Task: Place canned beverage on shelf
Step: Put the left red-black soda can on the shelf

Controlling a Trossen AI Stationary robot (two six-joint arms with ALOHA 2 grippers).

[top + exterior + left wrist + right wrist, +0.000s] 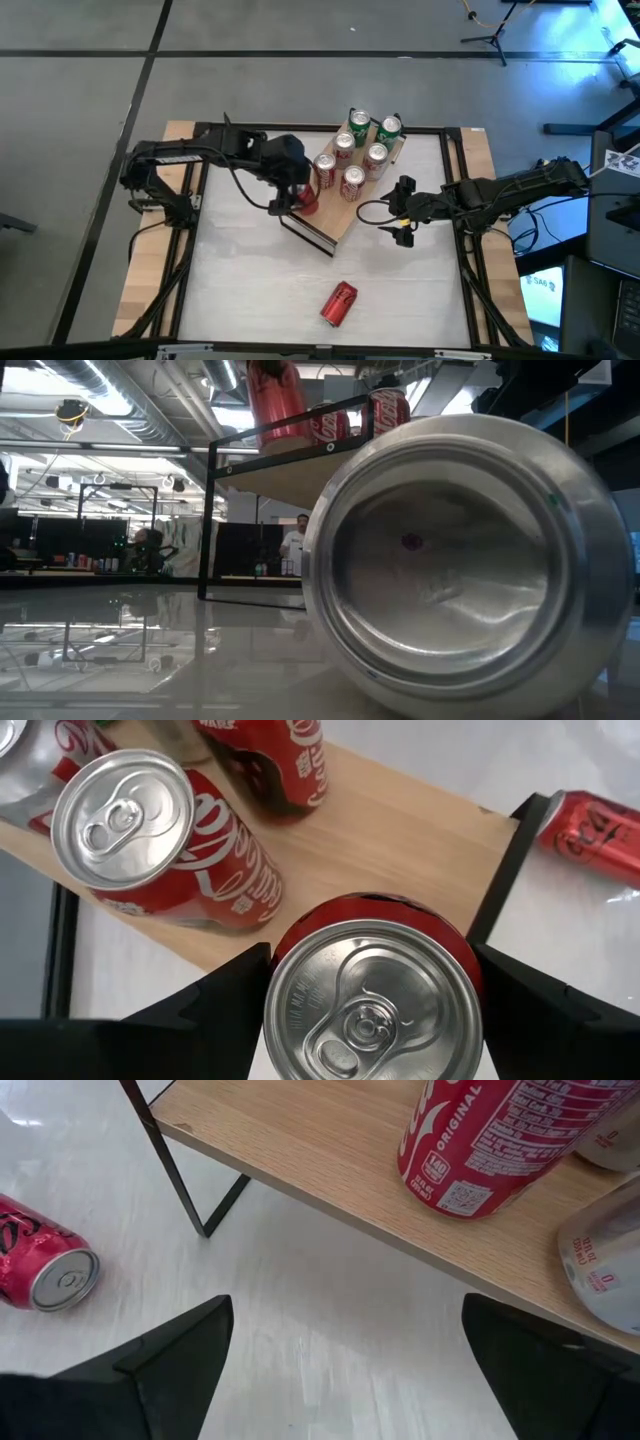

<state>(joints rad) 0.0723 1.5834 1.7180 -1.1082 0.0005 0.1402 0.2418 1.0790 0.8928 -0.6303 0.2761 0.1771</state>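
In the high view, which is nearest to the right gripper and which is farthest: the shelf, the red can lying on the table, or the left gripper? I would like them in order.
From the right gripper, open beside the shelf:
1. The shelf, just to its left.
2. The left gripper, beyond the shelf's near end, shut on a red can.
3. The lying red can, on the table's front part, slightly farther than the left gripper.

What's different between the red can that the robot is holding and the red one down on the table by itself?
The held can stands upright, pinched between the left gripper's fingers at the shelf's near end; the lone can lies on its side on the white table, with nothing touching it. The held can is by the standing cans on the shelf; the lone one lies well apart from them. Both are red cans with silver ends.
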